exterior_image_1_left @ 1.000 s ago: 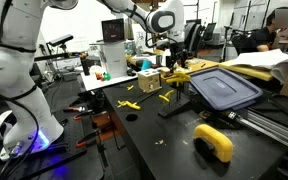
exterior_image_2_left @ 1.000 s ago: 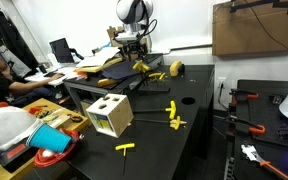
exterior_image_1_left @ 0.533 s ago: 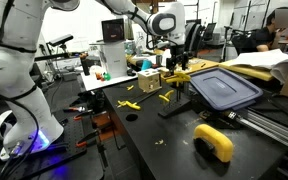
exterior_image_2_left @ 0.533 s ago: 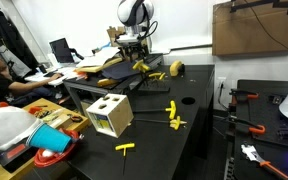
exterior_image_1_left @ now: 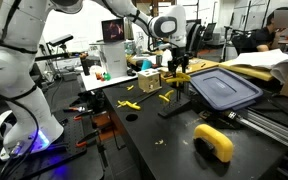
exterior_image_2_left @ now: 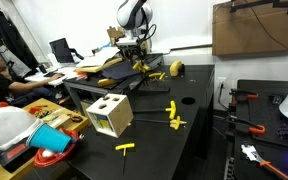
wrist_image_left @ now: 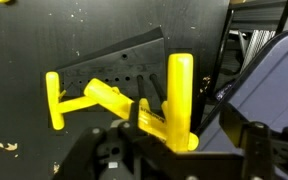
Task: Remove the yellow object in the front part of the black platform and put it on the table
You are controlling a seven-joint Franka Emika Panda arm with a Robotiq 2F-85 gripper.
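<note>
Noted in an exterior view: white jointed robot arm (exterior_image_1_left: 134, 12) reaching from its base across and angled down over the big matte-black table (exterior_image_1_left: 154, 135). Gripper (exterior_image_1_left: 178, 72) poised above the small flat matte-black rectangular platform (exterior_image_1_left: 172, 106), just beside the large blue-grey plastic bin lid (exterior_image_1_left: 224, 88). Yellow T-shaped plastic piece (exterior_image_1_left: 181, 76) not yet gripped and still on the slab; gap between jaws too small to judge from here. Three loose small yellow pieces (exterior_image_1_left: 129, 104) lying on the table, well apart from the platform. Noted in an exterior view from the opposite end: same gripper (exterior_image_2_left: 139, 60) pointing straight down with the yellow piece (exterior_image_2_left: 142, 68) beneath it at the far end of the table (exterior_image_2_left: 199, 110); platform visible beneath the gripper here. Pale wooden box with cut-out holes (exterior_image_2_left: 109, 115) standing at the near corner, seen far more plainly than in the other outside picture. Noted in the wrist view alone: platform (wrist_image_left: 119, 70) showing rows of small holes; jaws still wide open around the yellow piece (wrist_image_left: 180, 90), its long bar upright in the picture. Second yellow T-shaped piece (wrist_image_left: 54, 100) standing upright in the platform, close beside the first one. Bin lid (wrist_image_left: 269, 85) at the right edge.
</note>
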